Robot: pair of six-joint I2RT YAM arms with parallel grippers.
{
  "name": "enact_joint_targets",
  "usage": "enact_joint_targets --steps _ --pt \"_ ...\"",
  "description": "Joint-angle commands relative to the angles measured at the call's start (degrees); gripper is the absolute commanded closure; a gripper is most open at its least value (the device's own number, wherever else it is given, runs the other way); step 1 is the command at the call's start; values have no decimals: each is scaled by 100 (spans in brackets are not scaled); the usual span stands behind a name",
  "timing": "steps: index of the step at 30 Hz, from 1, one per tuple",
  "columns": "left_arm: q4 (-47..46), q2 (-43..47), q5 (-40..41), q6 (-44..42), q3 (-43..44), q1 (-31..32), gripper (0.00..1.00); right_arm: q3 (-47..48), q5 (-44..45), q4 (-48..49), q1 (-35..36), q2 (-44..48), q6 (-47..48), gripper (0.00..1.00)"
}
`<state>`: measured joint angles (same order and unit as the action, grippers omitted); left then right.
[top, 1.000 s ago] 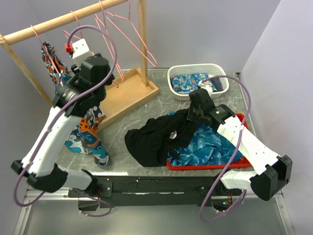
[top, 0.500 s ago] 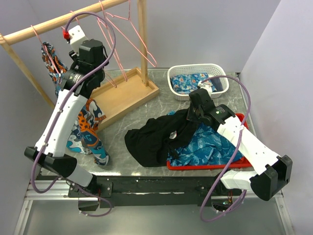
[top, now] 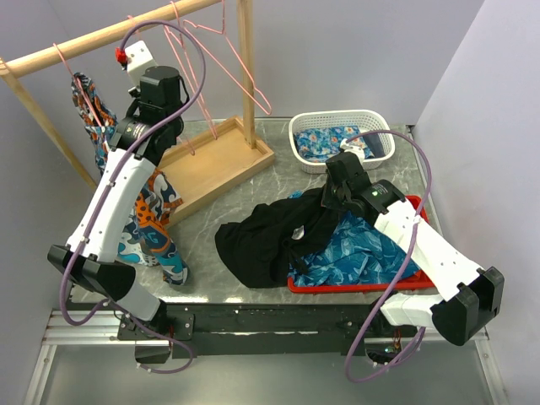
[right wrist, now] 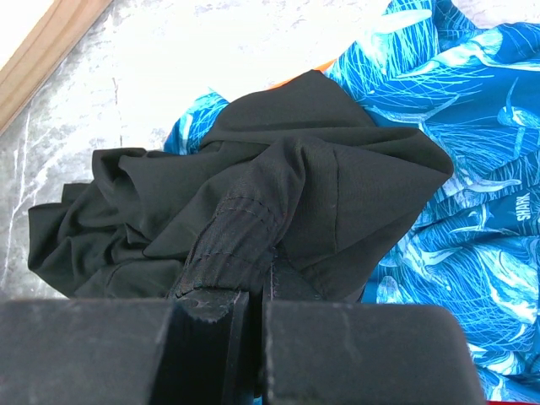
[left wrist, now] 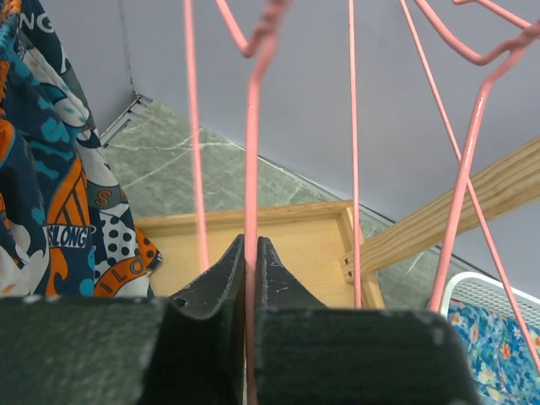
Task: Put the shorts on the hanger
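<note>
Up at the far-left wooden rack [top: 101,36], my left gripper [left wrist: 250,246] pinches the pink hanger [left wrist: 251,135]; my right gripper [right wrist: 255,291] clamps the shorts [right wrist: 337,186] over the red tray [top: 337,288]. Next, I judge: unhook the hanger and bring both together.

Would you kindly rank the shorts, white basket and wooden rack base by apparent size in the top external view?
1. shorts
2. wooden rack base and white basket: too alike to rank.
</note>
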<state>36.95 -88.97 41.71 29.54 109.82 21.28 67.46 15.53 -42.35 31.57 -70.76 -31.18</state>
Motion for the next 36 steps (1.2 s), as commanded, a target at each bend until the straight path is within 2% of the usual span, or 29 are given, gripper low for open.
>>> enact_joint_targets --steps 1,7,12,23,30,36 --pt "-329 195 -49 -282 127 -10 98 30 -15 271 -20 -25 77 100" --pt "-355 467 -67 -273 49 -10 99 30 -24 297 -20 -78 77 100" --pt "-811 950 -242 -413 -487 -10 99 48 -33 306 -20 -122 59 100" --pt "-891 1469 -1252 -519 -1189 -10 99 13 3 297 -11 -105 33 100" --pt "-883 2435 -1991 -467 -1981 -10 99 -75 38 306 -11 -96 24 100" --pt "-417 3112 -2500 -528 -2386 -10 99 -137 91 297 -11 -43 15 100"
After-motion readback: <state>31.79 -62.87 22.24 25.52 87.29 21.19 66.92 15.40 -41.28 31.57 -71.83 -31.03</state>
